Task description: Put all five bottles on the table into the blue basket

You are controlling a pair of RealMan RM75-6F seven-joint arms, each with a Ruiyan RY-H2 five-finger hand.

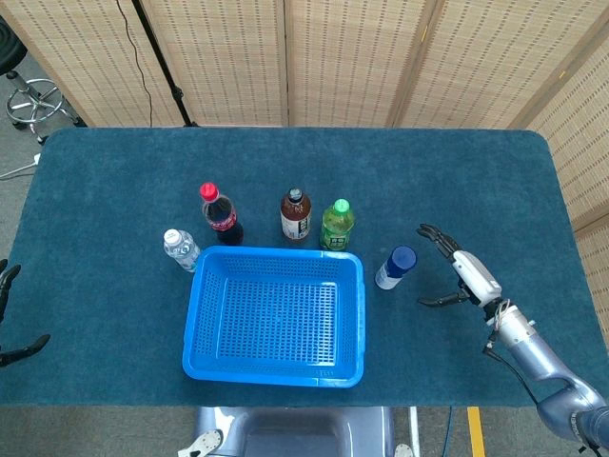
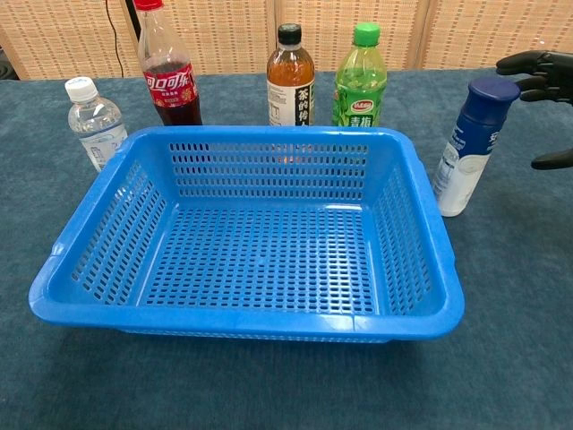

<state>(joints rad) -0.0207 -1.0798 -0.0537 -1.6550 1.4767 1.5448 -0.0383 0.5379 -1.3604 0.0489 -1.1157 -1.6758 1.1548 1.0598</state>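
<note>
A: Status? Anything in the basket yet?

B: No. All five bottles stand upright on the counter. Water at the basket's left far corner, cola, tea and green in a row along its far side, blue-cap bottle just right of it.

A: Hands?

B: Right robot hand is open, fingers spread, holding nothing. It sits right of the blue-cap bottle, near but not touching. Left robot hand is at the counter's left edge, mostly out of frame; looks open, also holding nothing.

A: Risks?

B: Main one: tipping the blue-cap bottle. It's tall and narrow, so a finger clipping the cap before the thumb gets round would knock it toward the basket or roll it off along the counter. Second: too high a grip (the cap looks smooth) could slip on the lift. Third: the basket wall is right beside it, so fingers closing on the left side may catch the rim and shove the basket into the green bottle.

A: Likely first pick then?

B: I'd judge the blue-cap one, it's closest to the right hand.
</note>
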